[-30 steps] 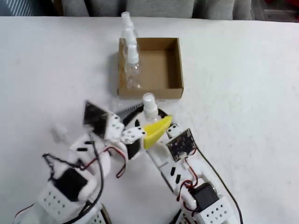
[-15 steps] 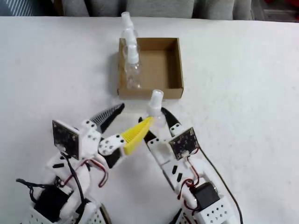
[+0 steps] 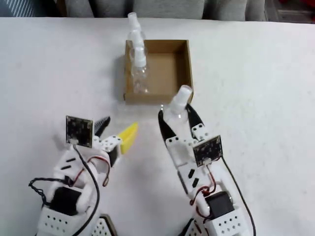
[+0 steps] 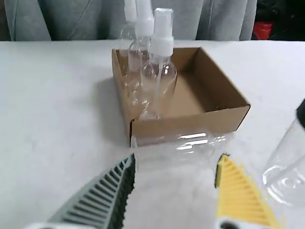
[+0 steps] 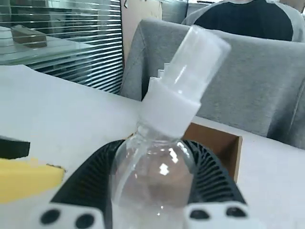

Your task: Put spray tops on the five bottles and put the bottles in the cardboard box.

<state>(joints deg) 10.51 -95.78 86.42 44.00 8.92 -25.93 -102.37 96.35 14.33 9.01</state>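
The cardboard box [image 3: 183, 66] sits at the table's far middle. Clear bottles with white spray tops [image 3: 140, 73] stand along its left inner wall, also seen in the left wrist view [image 4: 159, 71]. My right gripper [image 3: 176, 110] is shut on another clear bottle [image 3: 178, 109] with a spray top [image 5: 183, 93], tilted, just before the box's near wall. Black fingers [image 5: 209, 181] hug the bottle body [image 5: 155, 176]. My left gripper [image 3: 119, 125] stands open and empty to the left of it, with its grey finger [image 4: 107, 195] and yellow finger [image 4: 240, 193] apart.
The white table [image 3: 256, 88] stretches wide on both sides of the box. Grey chair backs [image 3: 167, 7] line the far edge. The box's right half [image 4: 190, 93] holds nothing.
My left gripper let go of the bottle and drew back to the left, ending open. My right gripper carried the bottle forward and right, up to the box's near wall.
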